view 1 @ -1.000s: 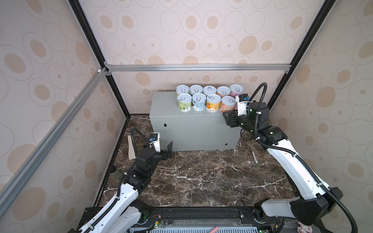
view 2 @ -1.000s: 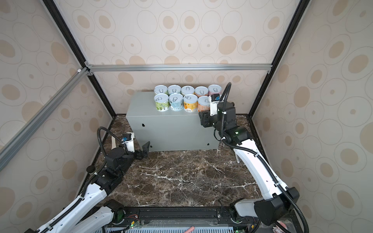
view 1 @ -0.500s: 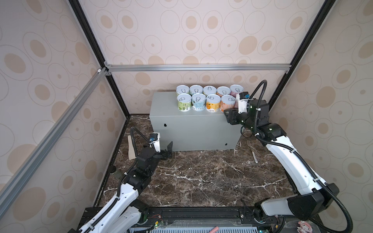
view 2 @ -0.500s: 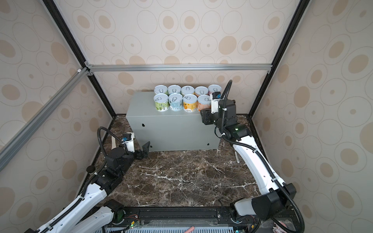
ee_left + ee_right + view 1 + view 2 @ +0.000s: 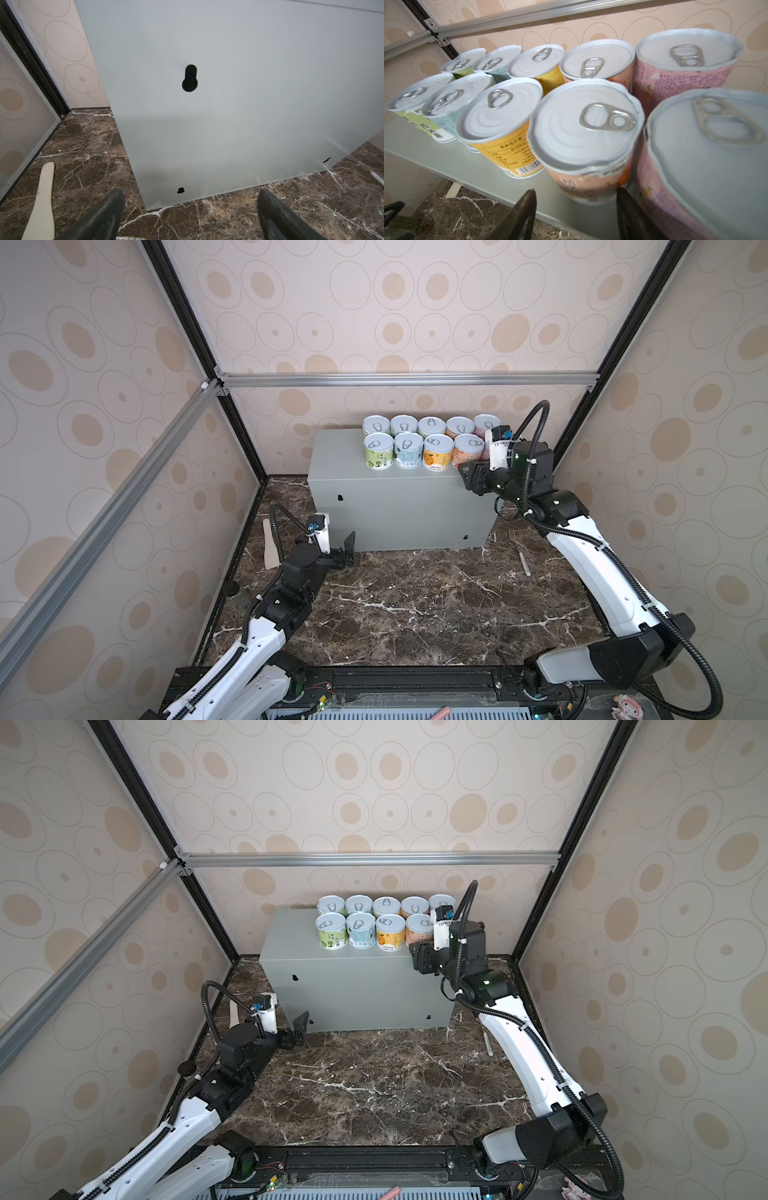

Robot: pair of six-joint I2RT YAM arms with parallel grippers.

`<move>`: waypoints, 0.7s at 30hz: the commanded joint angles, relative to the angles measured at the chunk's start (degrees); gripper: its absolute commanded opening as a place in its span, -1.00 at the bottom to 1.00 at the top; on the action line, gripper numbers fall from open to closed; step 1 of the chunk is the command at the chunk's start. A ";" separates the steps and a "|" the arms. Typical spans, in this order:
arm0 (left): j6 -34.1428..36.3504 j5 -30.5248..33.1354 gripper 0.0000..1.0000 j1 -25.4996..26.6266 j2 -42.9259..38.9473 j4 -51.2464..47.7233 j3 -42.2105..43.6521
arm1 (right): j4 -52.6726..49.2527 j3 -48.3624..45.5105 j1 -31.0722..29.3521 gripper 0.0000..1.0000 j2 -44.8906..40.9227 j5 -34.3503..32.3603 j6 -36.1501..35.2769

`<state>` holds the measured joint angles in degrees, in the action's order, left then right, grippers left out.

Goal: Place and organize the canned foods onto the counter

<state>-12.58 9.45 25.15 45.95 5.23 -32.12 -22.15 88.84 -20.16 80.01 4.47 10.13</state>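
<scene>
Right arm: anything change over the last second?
Barely anything. The right gripper shifted slightly at the right front edge of the counter, beside the front orange can. Nothing was visibly taken or released. All ten cans and the open left gripper stayed put.

A robot lab cell dressed like a home: wallpapered panels (image 5: 395,302) on a black and aluminium frame (image 5: 407,379), marble-look desk (image 5: 415,605), 2 rail-mounted arms (image 5: 598,564).

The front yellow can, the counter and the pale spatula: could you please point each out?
front yellow can (image 5: 436,459): a top view, on its label.
counter (image 5: 399,510): a top view, on its front.
pale spatula (image 5: 42,199): left wrist view, on its middle.
</scene>
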 commanded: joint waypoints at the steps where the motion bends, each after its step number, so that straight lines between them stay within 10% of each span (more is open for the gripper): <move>1: -0.01 1.33 0.98 -0.56 -0.25 1.01 0.34 | -1.21 1.60 -0.04 0.26 -3.94 0.69 -0.20; 21: 9.38 11.45 0.98 -0.67 -1.50 14.43 9.00 | 11.33 -42.08 0.03 0.87 -30.90 -17.06 0.73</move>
<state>-8.03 18.74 25.10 43.77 13.13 -24.32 -16.45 52.64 -20.18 51.72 -6.46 10.74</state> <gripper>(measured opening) 0.991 0.920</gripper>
